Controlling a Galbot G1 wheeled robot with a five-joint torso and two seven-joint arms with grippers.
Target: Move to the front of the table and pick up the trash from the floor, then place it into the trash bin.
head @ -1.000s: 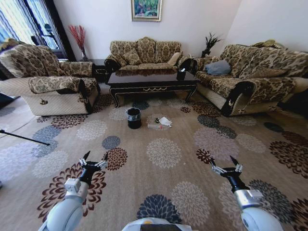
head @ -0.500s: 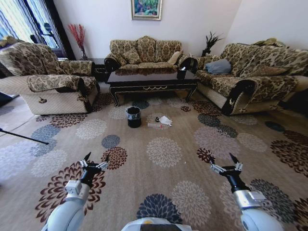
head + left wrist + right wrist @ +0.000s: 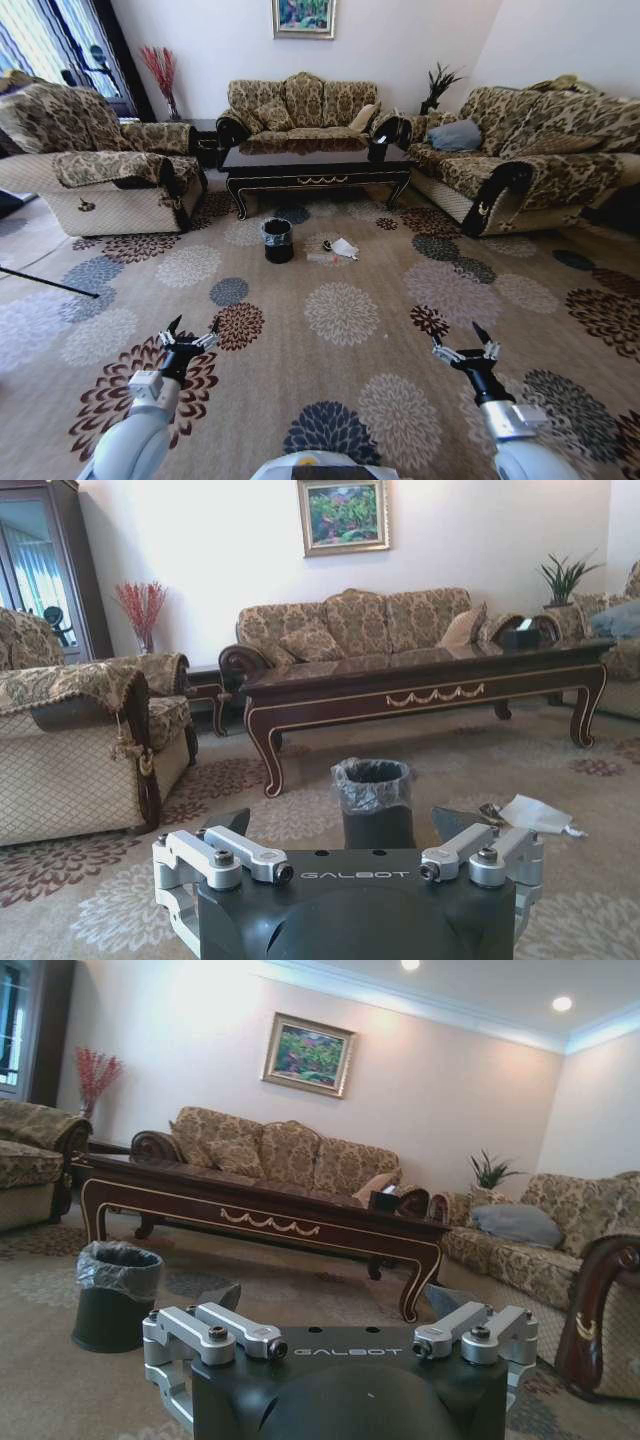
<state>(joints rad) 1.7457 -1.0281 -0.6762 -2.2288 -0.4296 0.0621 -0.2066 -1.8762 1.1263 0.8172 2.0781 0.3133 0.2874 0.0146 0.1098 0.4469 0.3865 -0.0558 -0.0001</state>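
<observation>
- Patterned beige carpet with big flower medallions [image 3: 340,315] is spreading across the whole floor, and the robot is standing well back from the work.
- On the left, the left gripper [image 3: 190,333] is held level high over the carpet, fingers spread and grasping nothing.
- Ahead and between the arms, the small round black trash bin with a crinkled clear liner [image 3: 278,241] is standing upright on the carpet, just in front of the long dark glossy wooden surface with gold scrollwork [image 3: 315,170].
- Just right of the bin, the trash is lying on the floor: a crumpled white wad [image 3: 344,250], a clear bottle [image 3: 320,259] lying on its side with its long axis roughly left to right, and a tiny dark scrap [image 3: 326,247].
- On the right, the right gripper [image 3: 460,344] is hovering released and empty; both grippers are far from the trash, with neither clearly nearer.
- Nothing is standing in the way; open carpet is lying between robot and litter, with sofas flanking.
</observation>
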